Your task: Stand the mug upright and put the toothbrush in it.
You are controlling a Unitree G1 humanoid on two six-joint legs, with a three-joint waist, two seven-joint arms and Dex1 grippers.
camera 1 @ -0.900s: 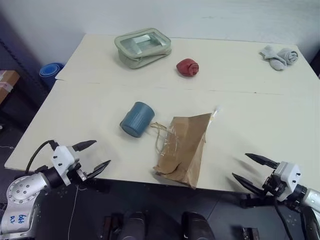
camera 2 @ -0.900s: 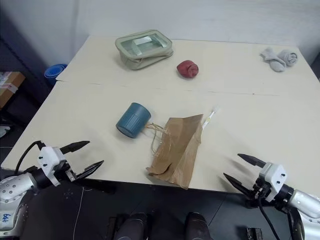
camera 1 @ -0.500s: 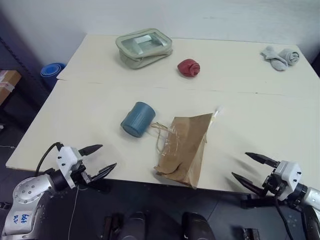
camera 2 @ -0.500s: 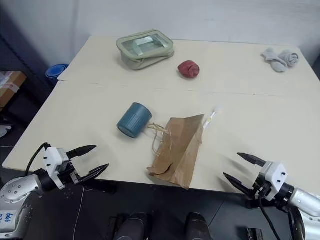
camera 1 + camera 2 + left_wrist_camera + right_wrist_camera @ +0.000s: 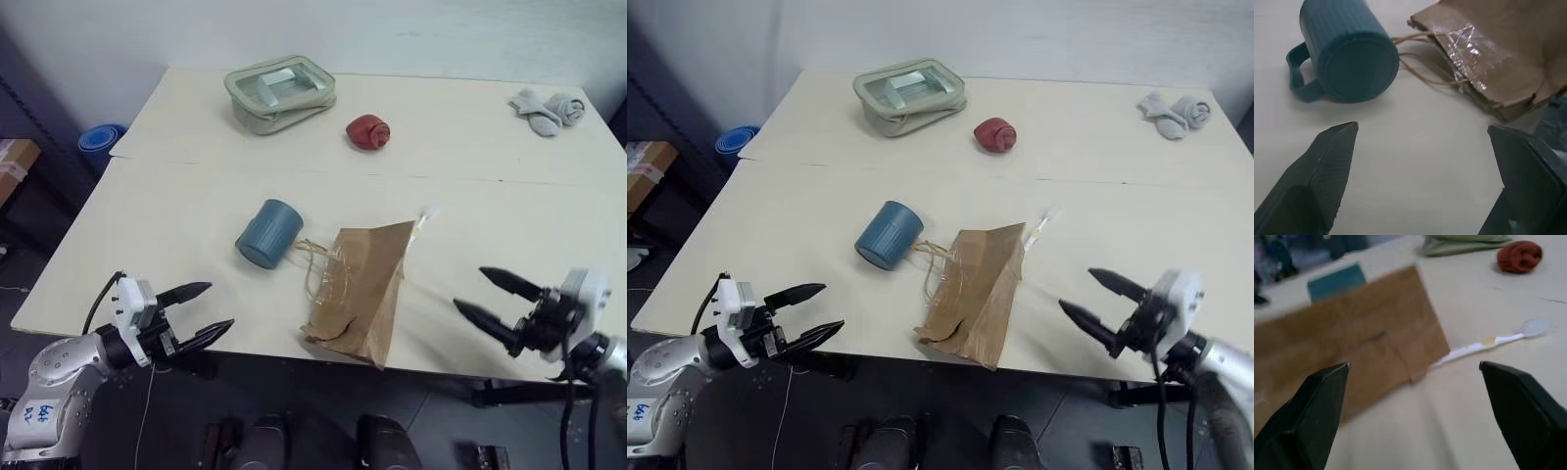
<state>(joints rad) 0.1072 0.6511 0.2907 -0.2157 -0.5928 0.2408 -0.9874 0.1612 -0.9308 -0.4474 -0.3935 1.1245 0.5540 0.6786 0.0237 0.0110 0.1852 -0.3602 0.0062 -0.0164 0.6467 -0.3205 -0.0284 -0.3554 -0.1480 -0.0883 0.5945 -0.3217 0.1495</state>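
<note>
The teal-blue mug (image 5: 268, 234) lies on its side mid-table, its base toward me and its handle (image 5: 1299, 78) to one side. The white toothbrush (image 5: 1488, 343) lies flat beside the far right corner of a brown paper bag (image 5: 361, 289), its handle end running under the bag. My left gripper (image 5: 217, 305) hovers open at the table's front left edge, pointing at the mug with nothing between its fingers. Over the front right edge, my right gripper (image 5: 470, 289) is open and empty, pointing toward the bag and toothbrush.
A pale green pouch with a clear top (image 5: 280, 93) lies at the back left, a red rolled cloth (image 5: 367, 131) behind the mug, and grey socks (image 5: 547, 108) at the back right. The bag's string handles (image 5: 1425, 58) trail close to the mug.
My right gripper has risen and come in over the table's front edge toward the bag. The left gripper has edged slightly right. Mug, bag and toothbrush have not moved.
</note>
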